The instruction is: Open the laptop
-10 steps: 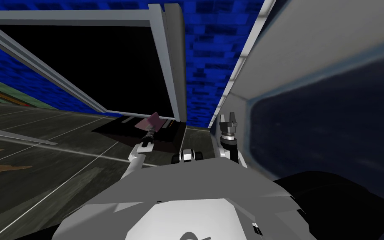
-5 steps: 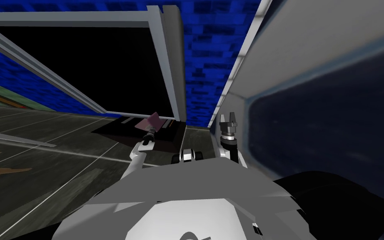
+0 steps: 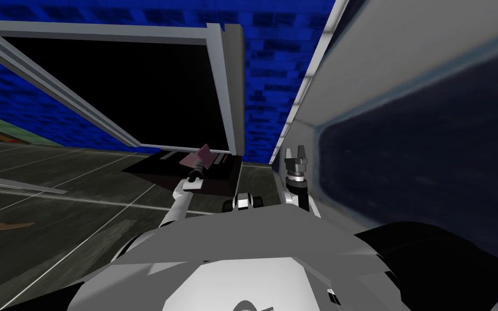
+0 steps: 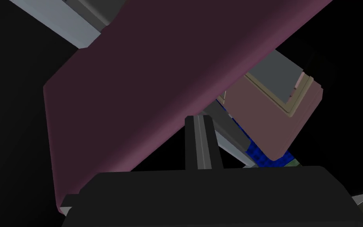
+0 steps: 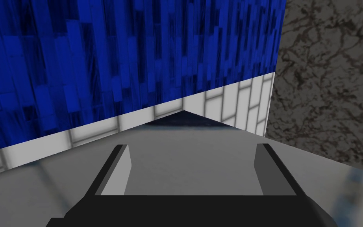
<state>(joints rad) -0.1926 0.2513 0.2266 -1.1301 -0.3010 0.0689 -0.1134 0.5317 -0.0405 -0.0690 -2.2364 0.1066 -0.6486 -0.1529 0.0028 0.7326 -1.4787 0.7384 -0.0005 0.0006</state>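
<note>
Mauve laptop lid looks thin, stiff, light; best lifted at its free edge, where the left gripper touches, fingers closed together. Right gripper fingers spread wide.

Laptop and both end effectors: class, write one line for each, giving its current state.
Laptop: partly open, lid raised off the base.
Left end effector: shut, tips at the lid's edge.
Right end effector: open, holding nothing.
</note>
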